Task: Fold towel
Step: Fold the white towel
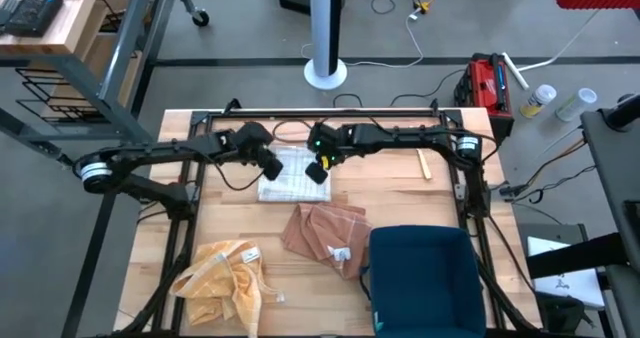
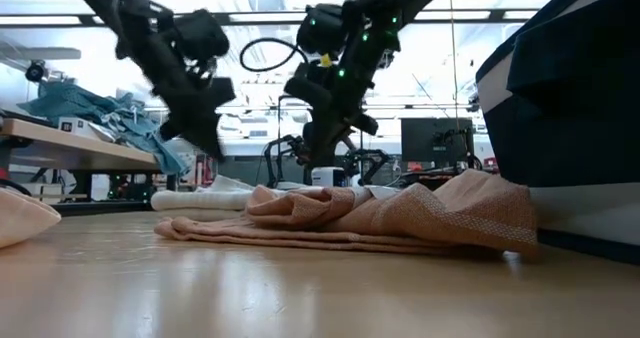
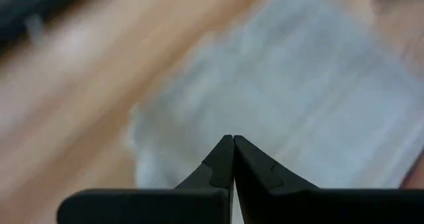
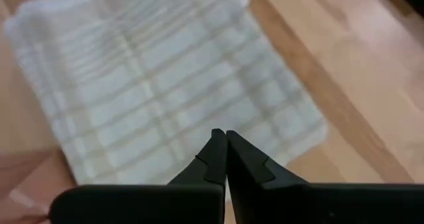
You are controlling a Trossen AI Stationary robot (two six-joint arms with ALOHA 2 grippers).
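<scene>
we see the white plaid towel folded flat at about 12 o'clock from table centre, near the far edge. both grippers hang just above it, clear of the cloth in the low view: left gripper over its 9 o'clock side, right gripper over its 3 o'clock edge. each has its fingers clenched tip to tip w/ nothing between them (wrist views show the towel under the closed tips). a pink-brown cloth lies crumpled at 6 o'clock of the towel, a yellow cloth at 7 o'clock, a dark blue box at 4 o'clock.
</scene>
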